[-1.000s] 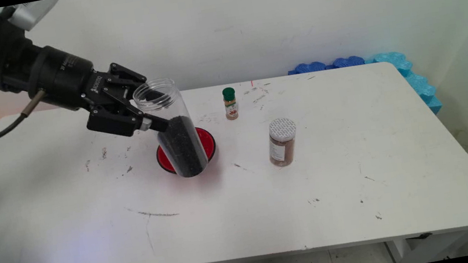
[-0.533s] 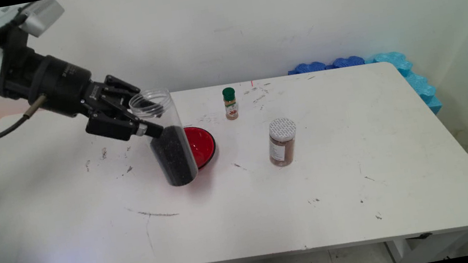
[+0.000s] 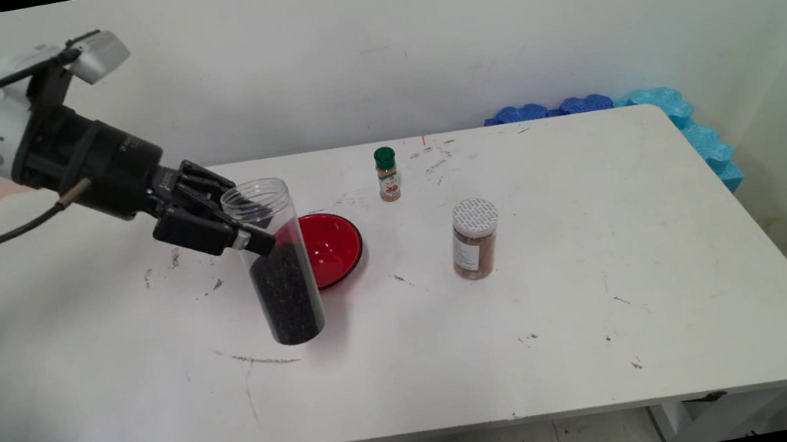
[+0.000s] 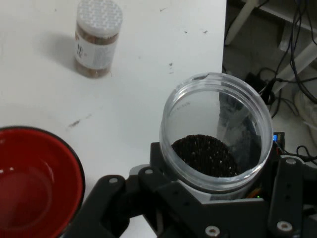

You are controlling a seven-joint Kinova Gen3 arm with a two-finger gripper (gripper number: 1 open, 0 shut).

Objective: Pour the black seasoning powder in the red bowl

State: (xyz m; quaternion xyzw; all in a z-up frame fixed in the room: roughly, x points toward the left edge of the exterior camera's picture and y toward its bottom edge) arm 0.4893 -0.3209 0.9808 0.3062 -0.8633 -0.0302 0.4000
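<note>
Gripper (image 3: 251,236) clamped tight on the jar (image 3: 277,262), gripping near its top, just left of the red bowl (image 3: 335,245). The jar is lidless, tilted, its lower half full of dark grains: likely bottom-heavy, with smooth rigid plastic walls that could slip. The bowl looks empty. A spice jar (image 3: 475,238) stands right of the bowl.

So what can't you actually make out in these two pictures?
- Main view: whether the clear jar, held by the gripper, touches the table; no gap shows.
- Main view: the near left edge of the red bowl, hidden by the jar.
- Both views: the labels on the brown spice jar and the green-capped bottle, too small.
- Hand view: the red bowl, cut by the left and bottom edges.
</note>
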